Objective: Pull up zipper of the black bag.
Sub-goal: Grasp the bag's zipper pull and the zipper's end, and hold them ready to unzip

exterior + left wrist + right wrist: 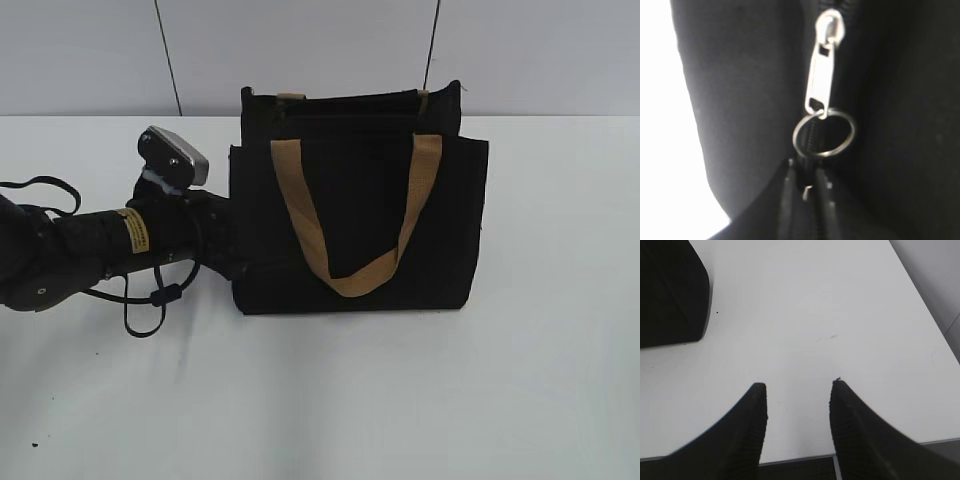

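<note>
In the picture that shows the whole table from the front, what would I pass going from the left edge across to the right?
Loose black cable → the robot's left arm → silver-topped wrist camera → black bag with its tan handle → bare white table.

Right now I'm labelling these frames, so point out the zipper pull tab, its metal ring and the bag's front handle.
zipper pull tab (820, 75): left wrist view, middle of the silvery tab.
metal ring (850, 131): left wrist view, right side of the ring.
front handle (300, 210): exterior view, left tan strap on the black bag (440, 250).
</note>
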{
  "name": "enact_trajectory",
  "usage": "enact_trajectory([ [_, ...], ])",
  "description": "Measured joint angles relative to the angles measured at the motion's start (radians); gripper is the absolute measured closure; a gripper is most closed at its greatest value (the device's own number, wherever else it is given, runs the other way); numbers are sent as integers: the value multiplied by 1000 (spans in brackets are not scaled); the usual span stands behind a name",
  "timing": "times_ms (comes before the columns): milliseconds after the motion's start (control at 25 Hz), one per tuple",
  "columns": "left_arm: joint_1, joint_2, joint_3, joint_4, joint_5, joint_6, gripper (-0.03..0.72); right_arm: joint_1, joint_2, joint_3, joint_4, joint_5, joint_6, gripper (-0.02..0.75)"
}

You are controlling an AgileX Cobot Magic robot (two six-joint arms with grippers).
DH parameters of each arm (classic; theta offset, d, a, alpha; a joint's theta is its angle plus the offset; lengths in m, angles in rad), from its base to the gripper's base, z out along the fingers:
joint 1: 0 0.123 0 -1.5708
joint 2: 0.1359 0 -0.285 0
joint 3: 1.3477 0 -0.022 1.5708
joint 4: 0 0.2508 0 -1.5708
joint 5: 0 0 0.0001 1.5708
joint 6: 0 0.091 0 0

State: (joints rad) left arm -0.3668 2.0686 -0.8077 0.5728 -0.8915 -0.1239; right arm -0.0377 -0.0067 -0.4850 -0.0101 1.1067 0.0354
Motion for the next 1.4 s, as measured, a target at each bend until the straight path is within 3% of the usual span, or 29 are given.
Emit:
enact_trajectory([
  [120, 0, 0, -1, 9, 9, 0, 659, 0, 0, 0, 0, 0, 0, 412],
  [440, 0, -20, 5, -20, 5, 0, 659, 0, 0, 0, 0, 0, 0, 412],
  [640, 14, -213, 33, -86, 78, 0, 659, 0, 0, 0, 0, 0, 0, 412],
  [920, 16, -464, 33, -86, 273, 0, 659, 0, 0, 0, 0, 0, 0, 412],
  [1200, 16, -571, 34, 19, 383, -24, 659, 0, 0, 0, 0, 0, 0, 412],
  [1400, 16, -636, 34, 207, 392, -221, 659, 0, 0, 0, 0, 0, 0, 412],
])
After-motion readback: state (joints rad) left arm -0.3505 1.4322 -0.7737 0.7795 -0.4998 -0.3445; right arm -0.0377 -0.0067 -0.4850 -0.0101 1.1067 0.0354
